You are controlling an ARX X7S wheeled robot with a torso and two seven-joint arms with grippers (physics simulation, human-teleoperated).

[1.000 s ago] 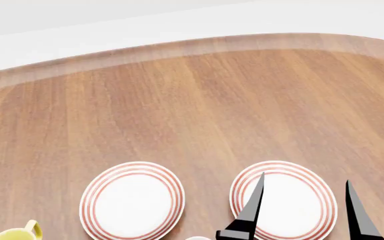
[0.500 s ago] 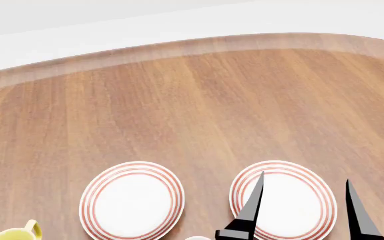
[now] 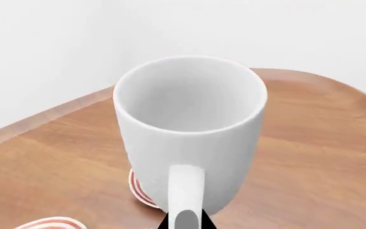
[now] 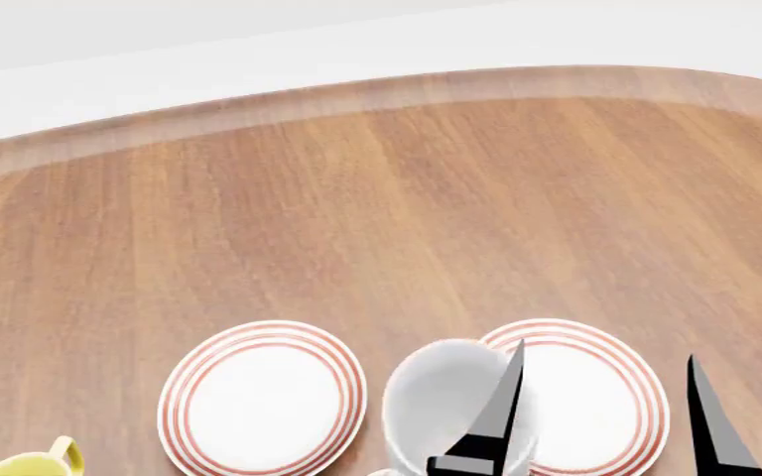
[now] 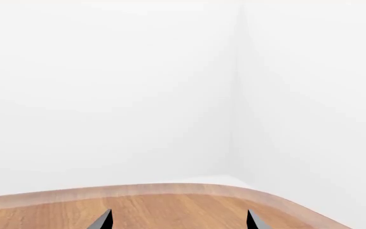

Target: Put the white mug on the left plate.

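The tall, plain, glossy all-white mug (image 4: pixel 444 402) is appearing upright at the near edge of the head view, between the two plates, with its rim overlapping the left edge of the right-hand plate. In the left wrist view the white mug (image 3: pixel 189 129) is filling the centre, mouth open and empty, with its white loop handle (image 3: pixel 186 198) facing the camera. The left gripper (image 3: pixel 184 223) is showing there only as dark fingertips on either side of the handle; whether they are clamping it cannot be told.

The left plate (image 4: pixel 262 397), round, flat and white with thin red concentric rings, is lying bare on the brown wooden table (image 4: pixel 395 208), just left of the mug. An identical ringed right plate (image 4: pixel 593 397) is lying to the right.

The right gripper (image 4: pixel 599 416) is hovering over the right plate, its two black fingers spread well apart and holding nothing.

A yellow mug handle (image 4: pixel 63 454) is showing at the near left corner.
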